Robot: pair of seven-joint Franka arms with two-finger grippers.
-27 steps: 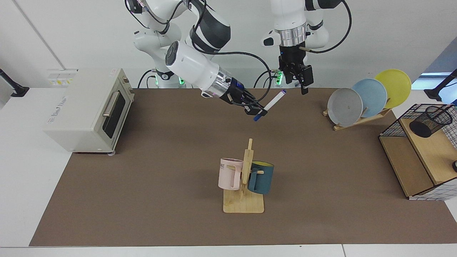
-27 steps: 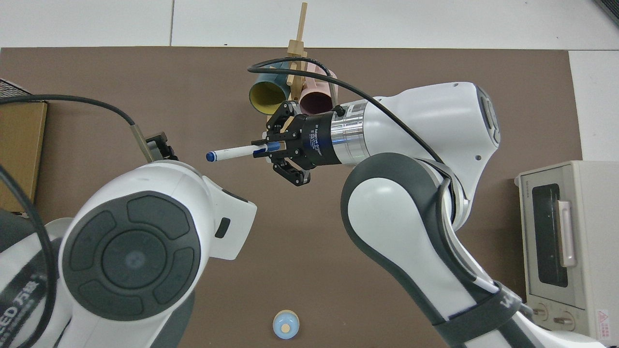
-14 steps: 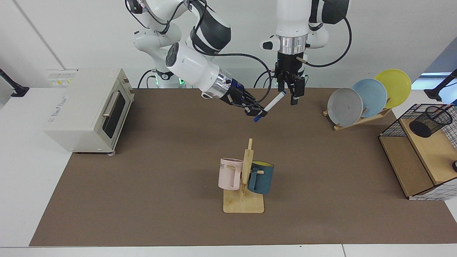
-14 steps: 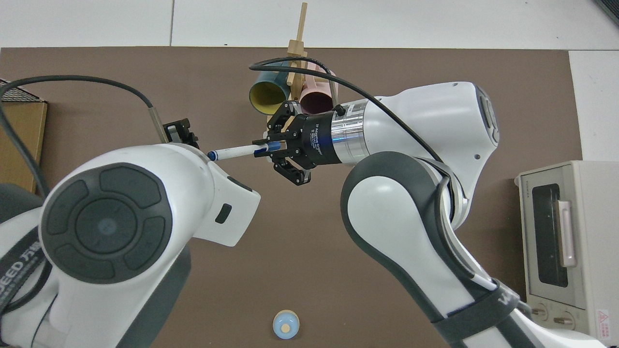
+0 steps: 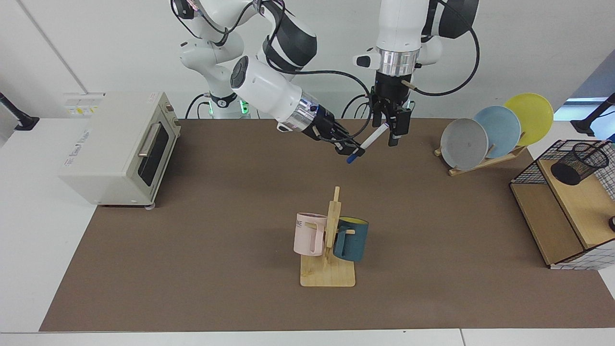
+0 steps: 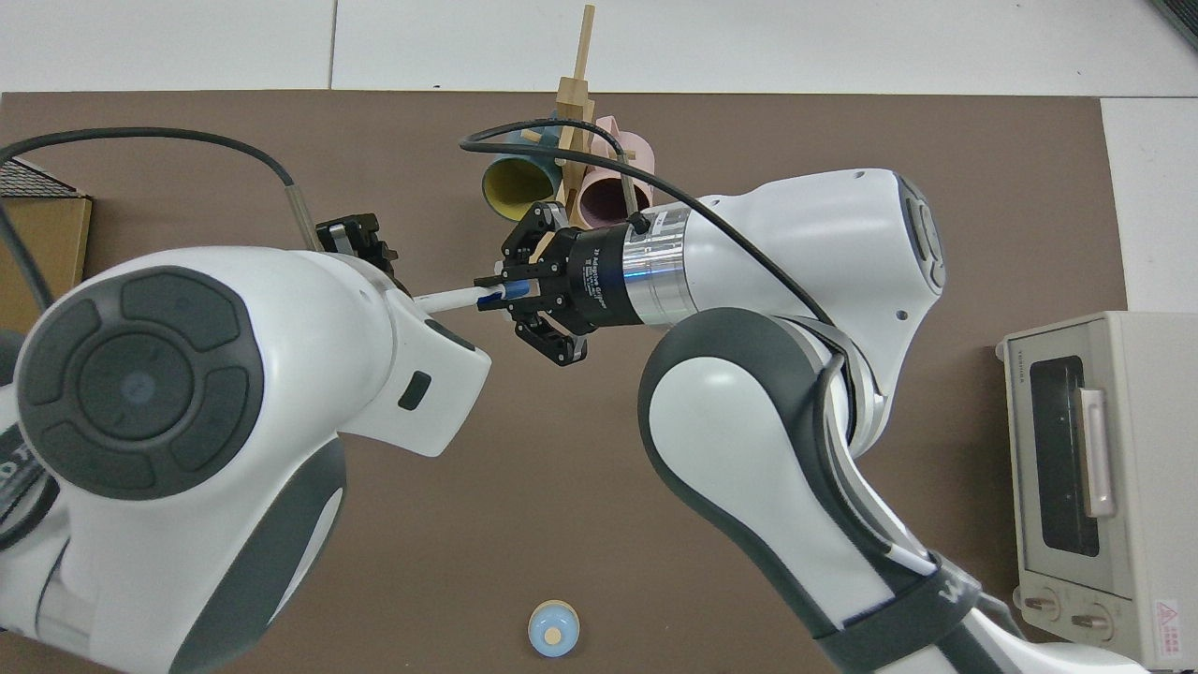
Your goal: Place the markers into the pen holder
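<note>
A boxy cream toaster oven (image 5: 120, 146) with a glass door and metal handle sits at the far left of the facing view, on the edge of a matte brown mat (image 5: 216, 250) that covers the white table. Over the mat's rear centre, the right gripper (image 5: 352, 151), on a glossy white and grey arm, pinches one slim marker (image 5: 369, 141) near its lower blue end, holding it tilted in the air. The marker's white barrel rises toward the left gripper (image 5: 390, 126), which hangs straight down from the second arm with its black fingers around the marker's upper tip; whether they press on it cannot be told, and from above the white arm casing hides that tip altogether. Below, near the mat's front, a pale wooden rack (image 5: 328, 269) carries two mugs, one pink (image 5: 309, 234) and one dark blue with a yellow inside (image 5: 352, 239). To the right, a slanted wooden stand (image 5: 480, 162) holds three round plates: grey (image 5: 463, 143), light blue (image 5: 498, 129) and yellow (image 5: 530, 117). At the far right, the pen holder (image 5: 579, 163), a single small black wire-mesh cup, stands upright on the wooden top shelf of a black wire grid basket (image 5: 557, 206), well apart from the marker; the frame edge cuts the basket off. A small round blue and tan object (image 6: 552, 629), hard to identify, shows only in the top view.
</note>
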